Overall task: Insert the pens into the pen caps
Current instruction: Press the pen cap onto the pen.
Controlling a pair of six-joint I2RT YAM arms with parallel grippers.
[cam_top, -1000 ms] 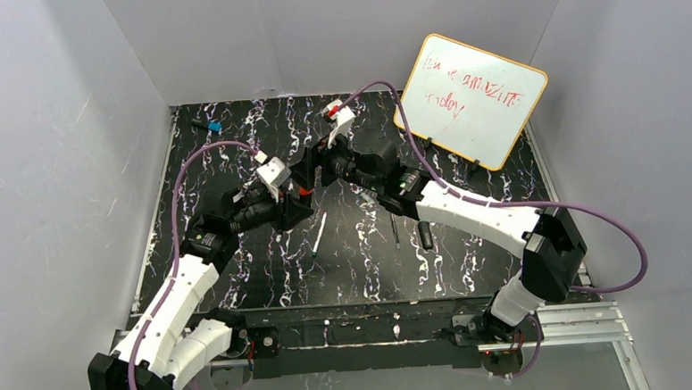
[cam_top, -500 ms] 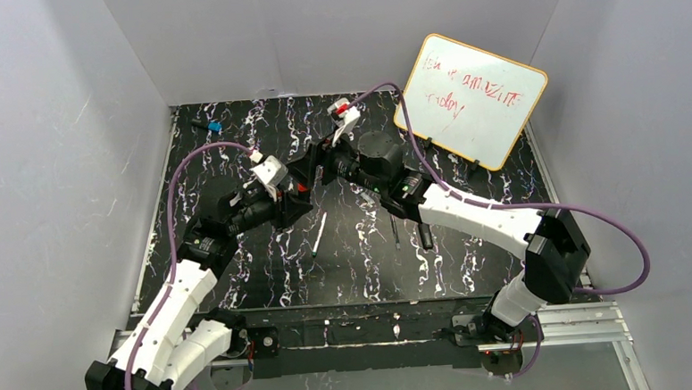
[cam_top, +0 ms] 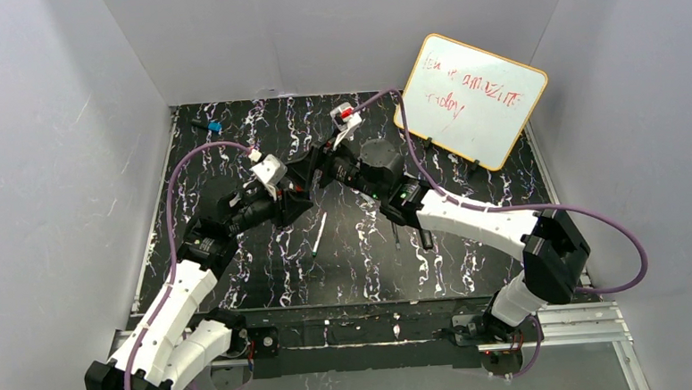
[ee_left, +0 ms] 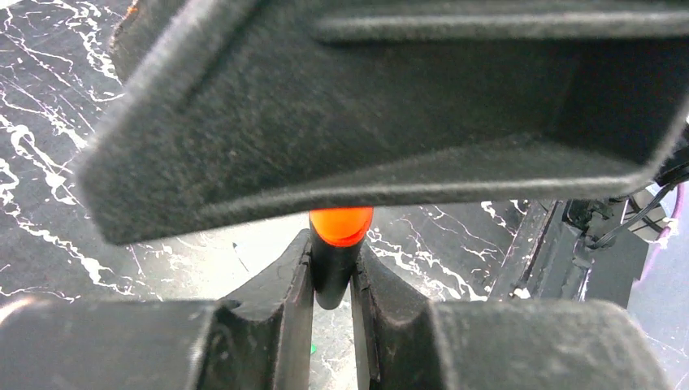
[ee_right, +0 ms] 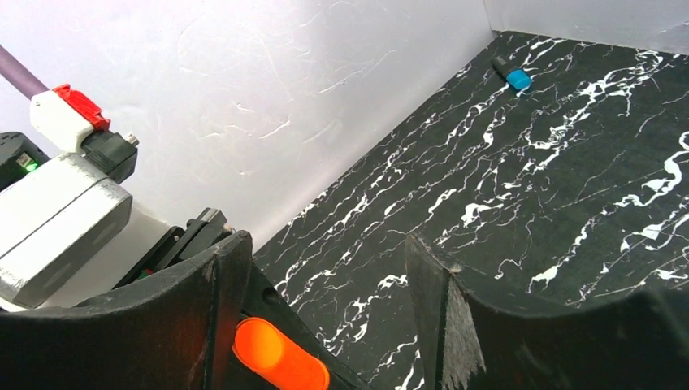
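marker (ee_left: pixel 332 272) top hidden, whiteboard (cam_top: pixel 471 99) writing illegible

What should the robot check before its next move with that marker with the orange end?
1. Grip: left fingers shut on the black marker: ok.
2. Ready to take: right fingers open: ok.
3. Aim: the marker's orange end sits inside the right fingers' gap: ok, though close to one finger.
4. Whether that orange end is a cap or a bare tip: cannot tell.
5. Spare white pen lies on the table, not under the fingers: ok.
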